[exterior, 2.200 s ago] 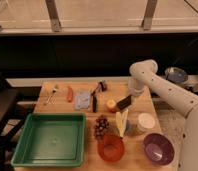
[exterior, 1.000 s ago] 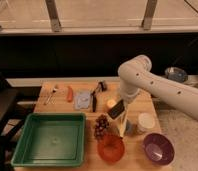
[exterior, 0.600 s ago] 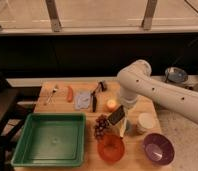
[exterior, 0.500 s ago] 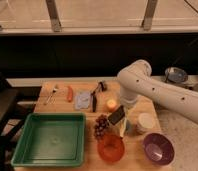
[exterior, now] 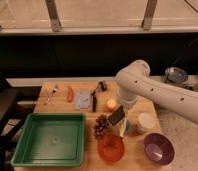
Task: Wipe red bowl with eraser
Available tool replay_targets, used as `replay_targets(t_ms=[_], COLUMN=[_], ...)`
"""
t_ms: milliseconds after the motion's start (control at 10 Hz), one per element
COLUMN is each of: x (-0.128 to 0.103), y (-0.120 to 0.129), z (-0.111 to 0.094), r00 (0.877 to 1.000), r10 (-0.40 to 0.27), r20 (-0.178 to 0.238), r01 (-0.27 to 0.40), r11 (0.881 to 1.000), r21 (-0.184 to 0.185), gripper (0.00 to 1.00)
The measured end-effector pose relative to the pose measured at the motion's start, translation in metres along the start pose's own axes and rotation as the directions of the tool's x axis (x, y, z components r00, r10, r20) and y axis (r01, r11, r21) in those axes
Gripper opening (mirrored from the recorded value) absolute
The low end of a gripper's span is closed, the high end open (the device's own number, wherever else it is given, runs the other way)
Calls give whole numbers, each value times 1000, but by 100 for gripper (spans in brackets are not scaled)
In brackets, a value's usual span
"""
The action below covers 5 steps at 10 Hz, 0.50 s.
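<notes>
Nearest, close to the front edge of the table (exterior: 59,106): red bowl (exterior: 111,148), upright. Judged light, stiff, glossy plastic, so liable to slide or tip under a sideways rub; better pressed down into the hollow than dragged across the rim. Hemmed in by the purple bowl (exterior: 158,148) at 3 o'clock, apart from it, and the green tray (exterior: 51,139) at 9 o'clock; grapes (exterior: 100,126) just beside the rim at 11 o'clock, easy to scatter. Just behind, at 12 to 1 o'clock of the bowl: gripper (exterior: 119,120), seemingly clenched on the eraser (exterior: 115,116), held tilted above the wood. Eraser judged small, light and firm; best kept gripped by its narrow sides, leaving a broad face free for wiping. White cup (exterior: 145,121) at 2 o'clock, near the gripper, worth avoiding. Open room mainly straight down toward the bowl. Farther back: orange ball (exterior: 111,104), black-handled tool (exterior: 94,98) and blue-grey block (exterior: 82,99), out of the way.
</notes>
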<state>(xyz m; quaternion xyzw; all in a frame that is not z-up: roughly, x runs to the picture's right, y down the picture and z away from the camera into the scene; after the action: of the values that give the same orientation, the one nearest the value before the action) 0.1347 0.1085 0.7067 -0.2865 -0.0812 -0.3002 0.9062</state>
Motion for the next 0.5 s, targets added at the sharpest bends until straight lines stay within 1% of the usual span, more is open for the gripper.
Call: replay_targets(t_ms=[100,200,400,500], x=[-2,-5,-14,-23], y=[5,15,31,41], z=[-9,-19,-20,-14], r00=[1000,999,998,998], r10=[-7,-13,-17,-20], r20=[-30,-50,-58,-55], r01=[7,13,17,20], r11=[1000,1000,1000,1000], r21=[1,0,-4,-8], gripper=[0,0,0,0])
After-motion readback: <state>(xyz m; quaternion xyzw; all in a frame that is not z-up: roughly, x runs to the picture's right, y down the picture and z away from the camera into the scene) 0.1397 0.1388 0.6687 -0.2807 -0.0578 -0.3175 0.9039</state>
